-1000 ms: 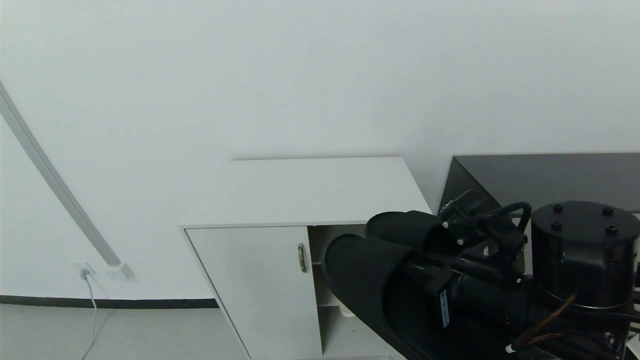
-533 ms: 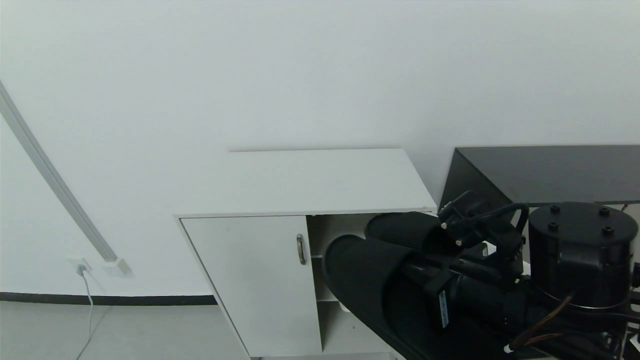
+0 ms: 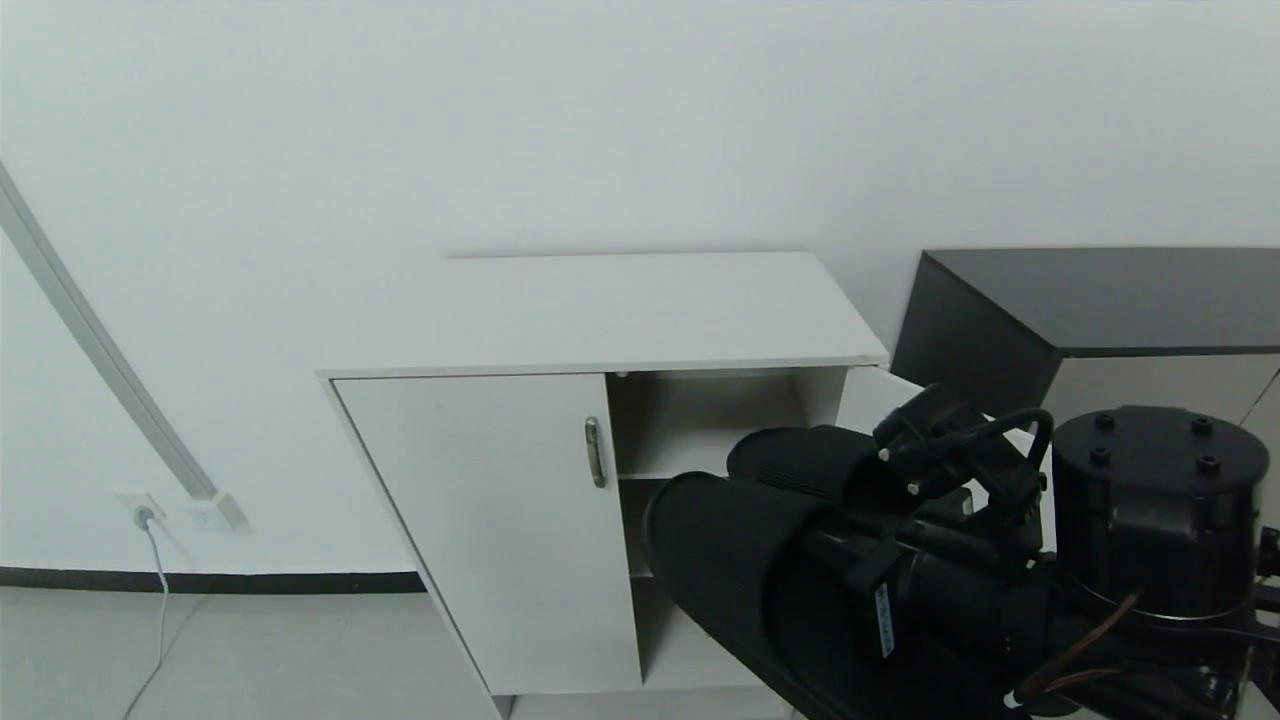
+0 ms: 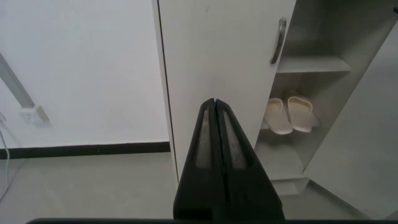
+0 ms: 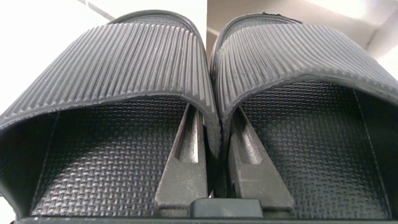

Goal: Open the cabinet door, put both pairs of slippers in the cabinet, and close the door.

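Lower cabinet shelves partly behind black slippers

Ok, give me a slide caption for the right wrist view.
Right gripper clamps the touching inner straps of two black slippers held side by side.

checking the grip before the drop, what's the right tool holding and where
The right tool holds the black slippers, pinched together at their touching inner sides.

The right arm is matte black. At 4 o'clock in the head view, its drum-shaped joint housing bears four black screws. A black cable loops at the housing's 10 o'clock. Thin orange wires run at its 7 o'clock. A white label marks the wrist. The left tool has black tapered fingers with grey pads.
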Tool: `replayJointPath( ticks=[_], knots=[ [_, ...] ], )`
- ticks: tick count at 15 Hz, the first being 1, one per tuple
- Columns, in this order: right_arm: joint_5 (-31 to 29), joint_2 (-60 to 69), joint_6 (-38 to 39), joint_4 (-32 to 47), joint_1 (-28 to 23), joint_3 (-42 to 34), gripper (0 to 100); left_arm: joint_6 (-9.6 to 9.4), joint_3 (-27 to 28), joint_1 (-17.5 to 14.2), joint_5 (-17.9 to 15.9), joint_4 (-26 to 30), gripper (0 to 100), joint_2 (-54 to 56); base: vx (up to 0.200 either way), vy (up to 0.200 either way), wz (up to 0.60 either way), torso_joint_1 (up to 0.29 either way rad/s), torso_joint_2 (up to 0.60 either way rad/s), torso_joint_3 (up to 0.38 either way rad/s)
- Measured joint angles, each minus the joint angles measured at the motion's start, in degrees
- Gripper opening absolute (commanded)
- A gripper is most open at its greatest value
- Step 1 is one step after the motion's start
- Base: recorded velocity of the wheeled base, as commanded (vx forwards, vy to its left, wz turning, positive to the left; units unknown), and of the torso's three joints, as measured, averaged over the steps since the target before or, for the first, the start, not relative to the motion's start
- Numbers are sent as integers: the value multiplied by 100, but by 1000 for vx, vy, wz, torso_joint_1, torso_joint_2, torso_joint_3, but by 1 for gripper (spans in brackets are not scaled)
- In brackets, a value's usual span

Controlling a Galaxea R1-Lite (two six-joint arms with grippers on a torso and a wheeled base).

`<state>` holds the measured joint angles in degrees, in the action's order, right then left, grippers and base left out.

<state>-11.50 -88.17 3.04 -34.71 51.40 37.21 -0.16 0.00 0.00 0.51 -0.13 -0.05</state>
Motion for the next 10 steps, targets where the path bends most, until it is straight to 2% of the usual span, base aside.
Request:
replayJointPath(
  ticks=[10],
  knots=[
    [-2,-55,5,-51,34,-38,0,-2,0,0,0,0,0,0,0,0,0,-165,489,321]
  ],
)
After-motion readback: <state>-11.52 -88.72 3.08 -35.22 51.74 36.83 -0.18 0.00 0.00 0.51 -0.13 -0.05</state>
